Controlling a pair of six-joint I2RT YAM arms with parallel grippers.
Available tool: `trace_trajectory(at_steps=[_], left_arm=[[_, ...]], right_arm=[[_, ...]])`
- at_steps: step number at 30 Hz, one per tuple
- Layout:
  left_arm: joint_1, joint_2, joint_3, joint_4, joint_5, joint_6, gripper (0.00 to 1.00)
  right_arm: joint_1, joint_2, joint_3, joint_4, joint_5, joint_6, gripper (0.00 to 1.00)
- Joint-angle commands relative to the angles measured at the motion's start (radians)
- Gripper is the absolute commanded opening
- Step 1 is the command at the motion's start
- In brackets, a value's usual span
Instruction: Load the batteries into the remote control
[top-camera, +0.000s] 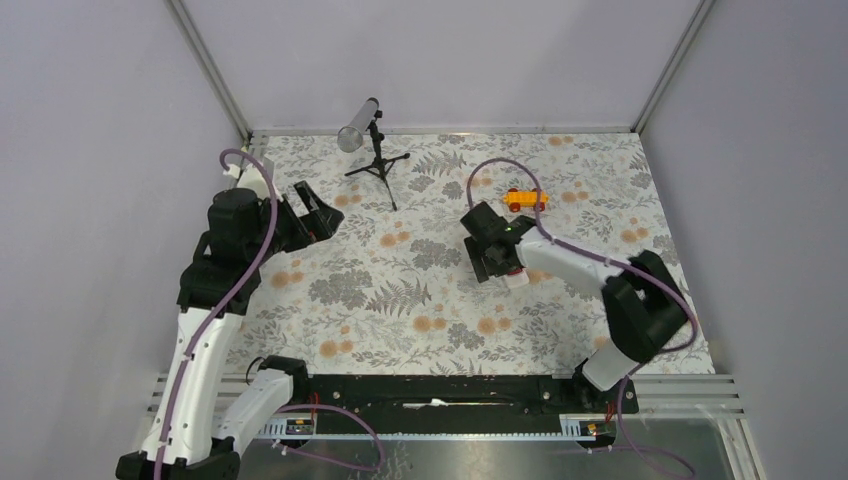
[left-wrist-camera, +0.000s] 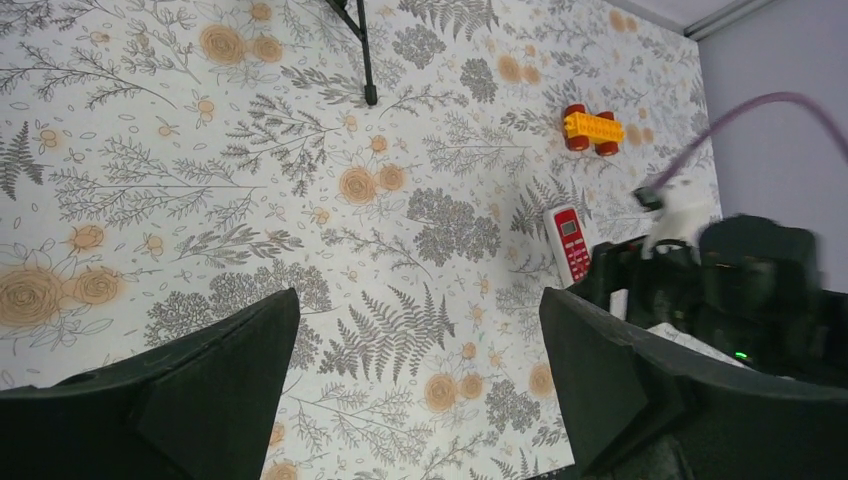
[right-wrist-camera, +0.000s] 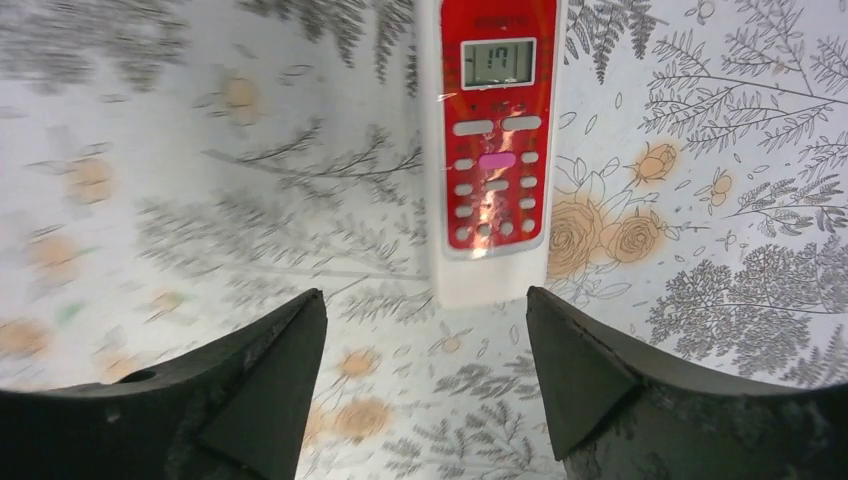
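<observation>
Remote (right-wrist-camera: 490, 150) lay face up and flat on the floral desk (top-camera: 400, 320), near its middle and a little toward the right edge, lengthwise in front of the right gripper (right-wrist-camera: 425, 295). Its front was glossy red with a white rim all round and a plain white band at the near end. A small pale screen with dark digits sat near the far end. Below the screen came two white oblong buttons, then one pink button flanked by small white ones, then further rows of little white buttons, with glare across the lowest. The far tip ran out of the right wrist view. The right gripper hung low over the remote's near end, its dark fingers (right-wrist-camera: 590, 370) spread wider than the handset and not closed on it. The white end lay between the tips, nearer the one on the right of that view; whether that tip touched it I could not tell. From above, this gripper's body covered most of the remote. The left gripper (left-wrist-camera: 417, 300) was over the left side of the desk, well apart from the remote, jaws wide and holding nothing. An orange toy car (top-camera: 520, 198) stood beyond the remote toward the far edge, and a small black tripod (top-camera: 378, 160) carrying a grey tube stood by the far edge, left of centre.
</observation>
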Motion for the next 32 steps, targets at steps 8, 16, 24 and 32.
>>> trace_trajectory(at_steps=[8,16,24,32], left_arm=[[0.004,-0.018,0.122,-0.213,-0.111,0.05,0.99],[0.004,-0.112,0.124,-0.213,-0.22,0.064,0.99],[0.004,-0.159,0.114,-0.214,-0.287,0.087,0.99],[0.004,-0.181,0.106,-0.211,-0.317,0.091,0.99]], right_arm=[[-0.113,-0.621,0.012,-0.022,0.357,0.01,0.89],[-0.119,-0.927,0.021,0.087,0.726,-0.124,1.0],[-0.119,-1.2,-0.063,0.148,0.845,-0.106,1.0],[-0.119,-1.256,-0.092,0.154,0.857,-0.079,1.0]])
